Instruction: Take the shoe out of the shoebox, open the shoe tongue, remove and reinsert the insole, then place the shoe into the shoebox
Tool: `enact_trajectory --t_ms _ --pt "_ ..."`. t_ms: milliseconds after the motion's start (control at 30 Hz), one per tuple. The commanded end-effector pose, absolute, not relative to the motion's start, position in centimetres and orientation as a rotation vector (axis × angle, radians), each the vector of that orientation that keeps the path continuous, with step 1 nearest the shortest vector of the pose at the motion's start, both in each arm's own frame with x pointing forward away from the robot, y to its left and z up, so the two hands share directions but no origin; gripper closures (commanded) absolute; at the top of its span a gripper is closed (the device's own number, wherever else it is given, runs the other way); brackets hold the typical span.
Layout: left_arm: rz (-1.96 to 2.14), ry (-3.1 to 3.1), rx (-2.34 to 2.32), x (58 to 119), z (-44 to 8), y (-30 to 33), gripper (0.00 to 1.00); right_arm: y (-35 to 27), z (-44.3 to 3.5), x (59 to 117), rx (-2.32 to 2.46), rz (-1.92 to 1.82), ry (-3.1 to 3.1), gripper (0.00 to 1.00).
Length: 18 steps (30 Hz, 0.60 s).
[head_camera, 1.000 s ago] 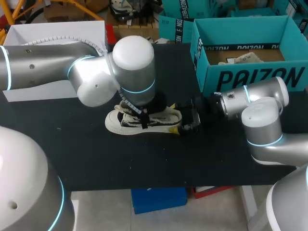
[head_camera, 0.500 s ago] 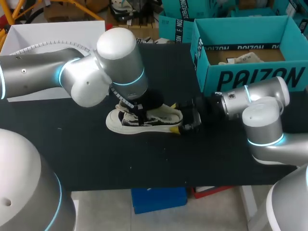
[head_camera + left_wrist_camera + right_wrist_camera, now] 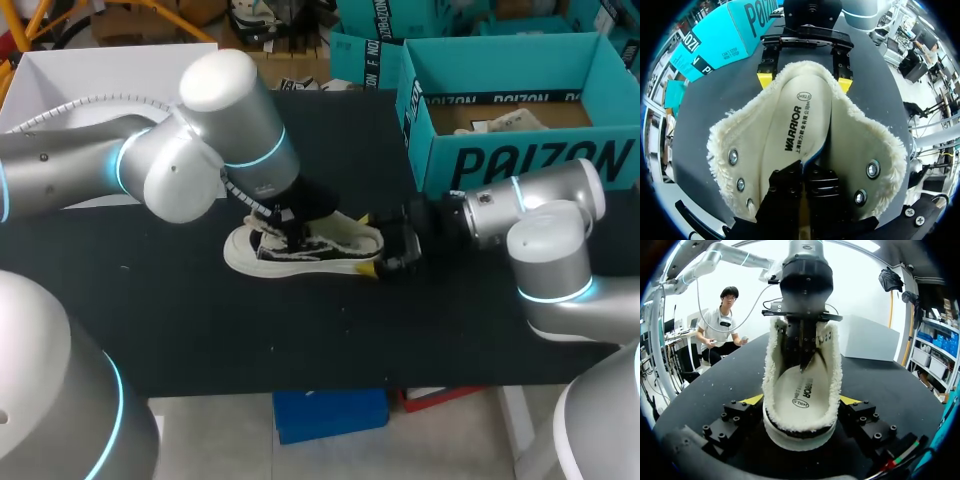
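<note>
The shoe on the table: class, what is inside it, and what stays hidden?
Inside the fleece-lined shoe lies the pale insole, its side edge pinched by the left gripper. The toe space beyond that gripper is covered.

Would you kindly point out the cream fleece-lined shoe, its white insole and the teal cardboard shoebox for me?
cream fleece-lined shoe (image 3: 330,246): head view, on its near side.
white insole (image 3: 790,130): left wrist view, on its flat middle.
teal cardboard shoebox (image 3: 520,160): head view, on its front wall.
</note>
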State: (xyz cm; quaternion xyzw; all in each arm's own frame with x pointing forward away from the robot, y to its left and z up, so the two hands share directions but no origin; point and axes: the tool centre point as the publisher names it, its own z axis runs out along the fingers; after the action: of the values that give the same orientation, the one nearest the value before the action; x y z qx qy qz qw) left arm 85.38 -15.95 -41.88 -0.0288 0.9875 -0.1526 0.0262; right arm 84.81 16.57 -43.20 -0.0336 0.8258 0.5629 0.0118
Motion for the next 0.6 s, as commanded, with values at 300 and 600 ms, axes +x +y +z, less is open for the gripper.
enact_trajectory --t_ms 300,600 --pt "-0.518 3.028 -0.083 86.6 -40.5 -17.8 1.00 17.3 -43.4 84.3 -0.109 1.755 2.580 1.00" --pt "-0.520 3.006 -0.090 86.7 -39.3 -17.5 1.00 17.3 -43.4 84.3 -0.109 1.755 2.580 1.00"
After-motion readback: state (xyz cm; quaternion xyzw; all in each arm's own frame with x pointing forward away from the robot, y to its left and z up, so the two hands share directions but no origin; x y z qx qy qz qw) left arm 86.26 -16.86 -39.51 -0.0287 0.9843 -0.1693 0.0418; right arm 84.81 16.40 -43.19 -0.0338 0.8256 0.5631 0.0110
